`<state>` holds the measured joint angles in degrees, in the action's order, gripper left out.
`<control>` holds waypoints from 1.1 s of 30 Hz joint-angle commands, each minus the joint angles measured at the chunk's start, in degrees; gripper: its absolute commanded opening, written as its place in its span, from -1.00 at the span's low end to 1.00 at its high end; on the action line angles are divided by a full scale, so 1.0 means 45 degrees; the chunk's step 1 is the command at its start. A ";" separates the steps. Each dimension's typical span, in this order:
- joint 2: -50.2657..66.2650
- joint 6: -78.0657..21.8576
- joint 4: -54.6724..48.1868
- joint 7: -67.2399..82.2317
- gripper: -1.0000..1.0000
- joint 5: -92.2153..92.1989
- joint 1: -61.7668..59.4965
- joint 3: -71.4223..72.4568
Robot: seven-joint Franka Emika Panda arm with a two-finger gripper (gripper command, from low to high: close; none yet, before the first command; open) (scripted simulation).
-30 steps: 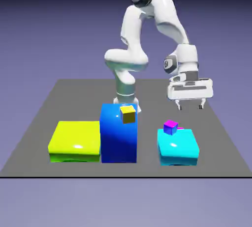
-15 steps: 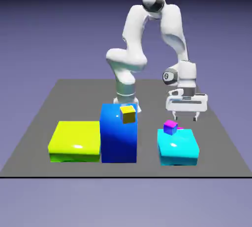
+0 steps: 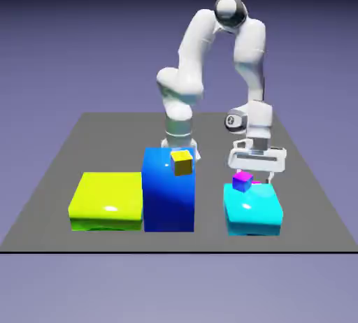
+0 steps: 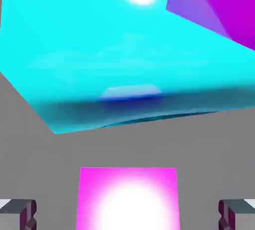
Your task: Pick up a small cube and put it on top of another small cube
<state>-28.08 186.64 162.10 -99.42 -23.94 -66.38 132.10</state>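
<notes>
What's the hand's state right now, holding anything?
Hand: open, holding nothing. A pink cube sits between its fingertips, not gripped.

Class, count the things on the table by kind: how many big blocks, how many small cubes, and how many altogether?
Big blocks: 3 (lime block, blue block, cyan block)
Small cubes: 3 (yellow cube, magenta-topped cube, pink cube)
Total: 6
</notes>
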 commanded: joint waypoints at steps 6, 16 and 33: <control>-0.0481 0.0980 -0.0364 -0.0401 0.00 0.0603 -0.2767 0.2401; 0.0005 -0.0009 0.0003 0.0004 -1.00 -0.0006 0.0026 -0.0023; 0.1582 -0.4222 -0.1027 -0.1348 -1.00 -0.0308 0.6027 -0.6910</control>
<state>-20.96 167.70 157.48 -105.50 -25.31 -39.26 101.01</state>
